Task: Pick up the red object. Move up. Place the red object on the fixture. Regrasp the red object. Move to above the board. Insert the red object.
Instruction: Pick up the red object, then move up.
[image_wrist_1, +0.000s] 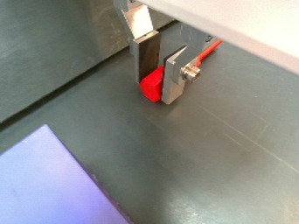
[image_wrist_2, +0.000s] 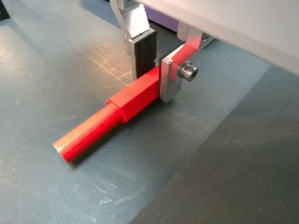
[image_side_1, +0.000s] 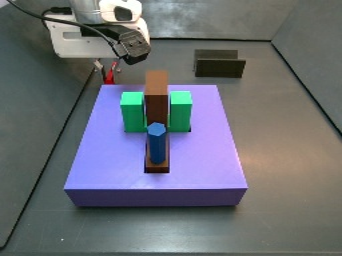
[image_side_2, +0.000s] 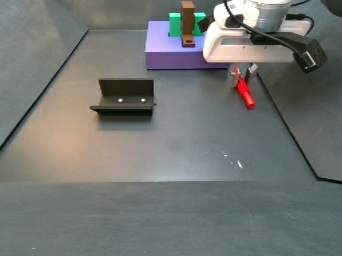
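Observation:
The red object (image_wrist_2: 100, 131) is a slim red peg lying flat on the dark floor, with its squared end between my fingers. My gripper (image_wrist_2: 155, 77) is low over it and shut on that end; the same grip shows in a wrist view (image_wrist_1: 156, 83). In a side view the peg (image_side_2: 246, 92) lies on the floor below the gripper (image_side_2: 242, 70), right of the board (image_side_2: 167, 50). In a side view the gripper (image_side_1: 110, 70) is behind the board's (image_side_1: 120, 160) far left corner. The fixture (image_side_2: 123, 97) stands apart, also in a side view (image_side_1: 218, 64).
The board carries green blocks (image_side_1: 132, 110), a tall brown upright block (image_side_1: 156, 100) and a blue hexagonal peg (image_side_1: 156, 142). A corner of the purple board (image_wrist_1: 47, 184) shows near the gripper in a wrist view. Dark walls ring the floor.

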